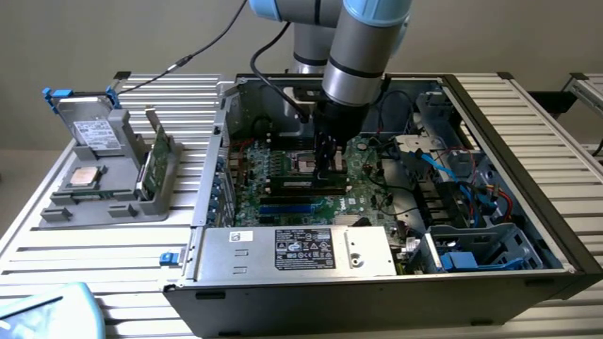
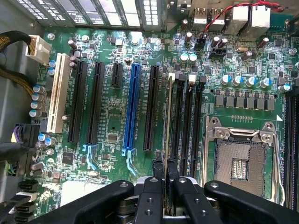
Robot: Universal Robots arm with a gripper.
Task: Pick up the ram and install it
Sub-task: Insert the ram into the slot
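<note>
Standing on edge between the fingertips of the gripper [image 2: 165, 168], the ram [image 2: 167, 116] shows in the wrist view as a thin pale line. The gripper is closed narrowly on it, one black finger pressed to each face. The stick lies lengthwise over the nearest of the black memory slots [image 2: 187, 126], which run side by side. Whether it is seated in that slot I cannot tell. Beside the slots sits the open processor socket [image 2: 240, 158] with its metal frame. On the ram's other side are a long black slot, then a blue slot [image 2: 132, 107], and farther off a white slot [image 2: 57, 93], all on the green motherboard [image 2: 112, 130].

In the exterior view the arm [image 1: 363, 56] reaches straight down into the open computer case [image 1: 527, 233]. Towards that view's left, a grey holder [image 1: 104, 201] rests on the slatted surface [image 1: 94, 254]. It carries a silver processor chip [image 1: 87, 175], a drive box [image 1: 92, 127] with blue tabs and a green board [image 1: 158, 162] on edge.
</note>
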